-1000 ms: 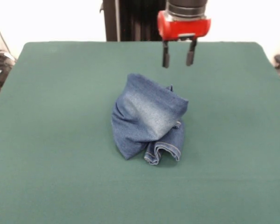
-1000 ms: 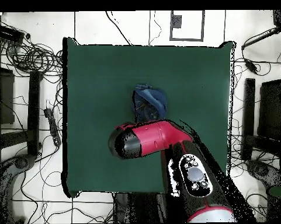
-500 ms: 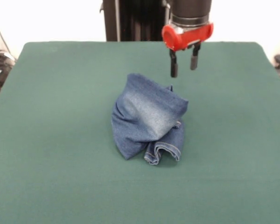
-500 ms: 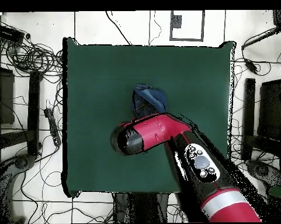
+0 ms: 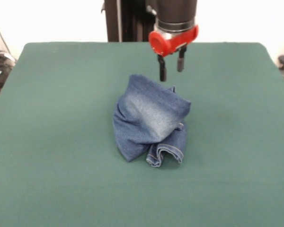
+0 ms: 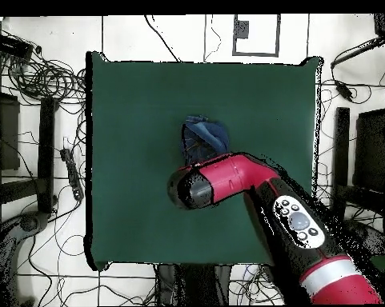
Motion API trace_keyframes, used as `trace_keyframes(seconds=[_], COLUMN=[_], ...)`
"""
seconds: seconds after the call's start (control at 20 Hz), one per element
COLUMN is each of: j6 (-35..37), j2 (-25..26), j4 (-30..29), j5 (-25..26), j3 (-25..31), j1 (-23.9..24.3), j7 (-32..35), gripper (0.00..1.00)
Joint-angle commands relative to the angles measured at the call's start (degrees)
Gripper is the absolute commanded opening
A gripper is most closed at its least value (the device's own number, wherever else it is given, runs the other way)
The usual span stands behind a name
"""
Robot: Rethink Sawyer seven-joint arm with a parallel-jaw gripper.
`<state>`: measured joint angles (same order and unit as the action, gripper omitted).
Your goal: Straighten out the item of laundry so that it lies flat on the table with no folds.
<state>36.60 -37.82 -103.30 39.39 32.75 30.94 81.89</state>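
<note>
**Q:** Where does the laundry lie, and what is the hand doing?

**A:** The jeans (image 5: pixel 150 124) sit bunched near the middle of the green tabletop (image 5: pixel 52 142), one hemmed cuff (image 5: pixel 165 154) curled at the near side. The hand (image 5: pixel 171 68) hangs just above the heap's far upper edge, released, its two fingers apart and holding nothing.

**Q:** What could go wrong?

**A:** Pinching several layers together would probably lift the whole bundle rather than unfold it. From overhead the arm (image 6: pixel 227 180) covers the far edge, so the layering there is uncertain.
</note>
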Motion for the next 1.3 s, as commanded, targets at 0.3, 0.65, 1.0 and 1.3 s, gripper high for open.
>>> trace_keyframes(seconds=[0.3,0.65,1.0,1.3], j6=[7.0,13.5,10.9,15.1], j2=[2.3,2.6,3.4,-0.6], j4=[4.3,7.3,6.9,5.3], j5=[2.6,0.7,2.5,0.0], j3=[4.9,5.0,5.5,5.8], j1=[0.8,0.1,1.7,1.5], j7=[-13.8,-15.5,-15.1,-14.6], gripper=[1.00,1.00,1.00,1.00])
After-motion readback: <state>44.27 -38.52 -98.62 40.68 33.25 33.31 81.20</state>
